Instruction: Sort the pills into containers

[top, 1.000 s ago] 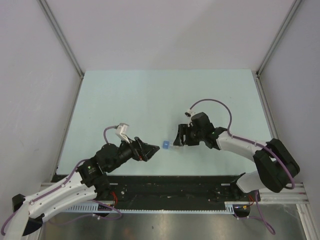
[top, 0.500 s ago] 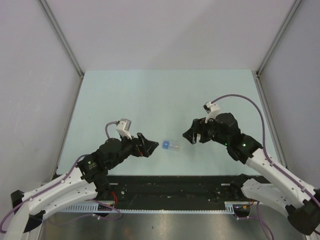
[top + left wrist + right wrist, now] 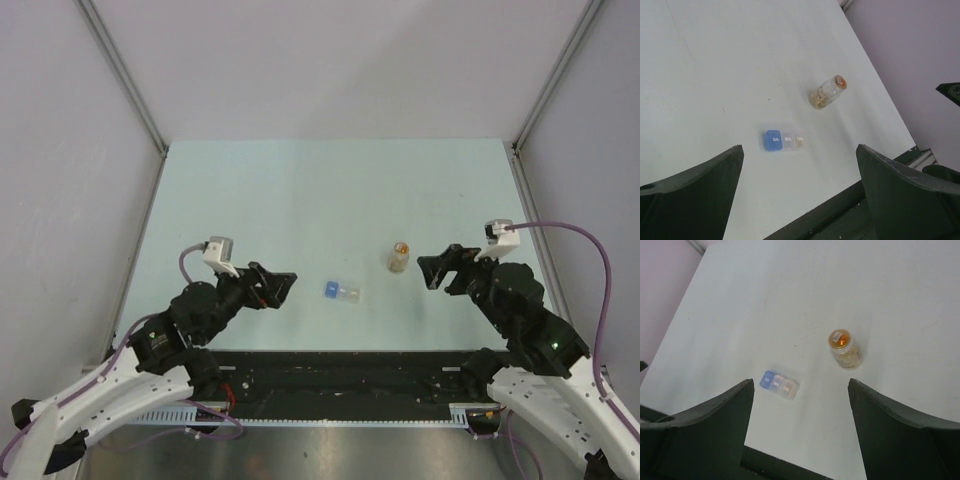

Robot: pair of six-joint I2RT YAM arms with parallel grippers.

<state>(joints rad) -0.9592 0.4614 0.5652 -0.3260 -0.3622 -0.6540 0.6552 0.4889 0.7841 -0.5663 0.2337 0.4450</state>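
"Top external view first: where are the pills (image 3: 817, 101)?"

"Most sit as a tan heap low inside the jar (image 3: 399, 258). It stands upright on the table (image 3: 300, 200), right of centre, with its orange lid (image 3: 839, 338) on. A paler tan shows in one cell of the pill box (image 3: 341, 291), too small for me to count."

"And the box?"

"It lies flat, near the jar but apart from it, towards my left. It has a blue end cell (image 3: 773, 140), and the clear cells (image 3: 794, 141) next to it carry day labels. I judge the pair is set between my arms so either can reach both. The jar is nearer my right gripper (image 3: 431, 272) and the box nearer my left gripper (image 3: 284, 285)."

"What are you holding?"

"Nothing. My left gripper hovers off the table, jaws spread wide. In the left wrist view its fingers (image 3: 695, 195) frame the box and touch nothing. My right gripper is also wide apart and empty, hanging near the jar without contact. With the lid on, I reckon the jar wants opening before any sorting."
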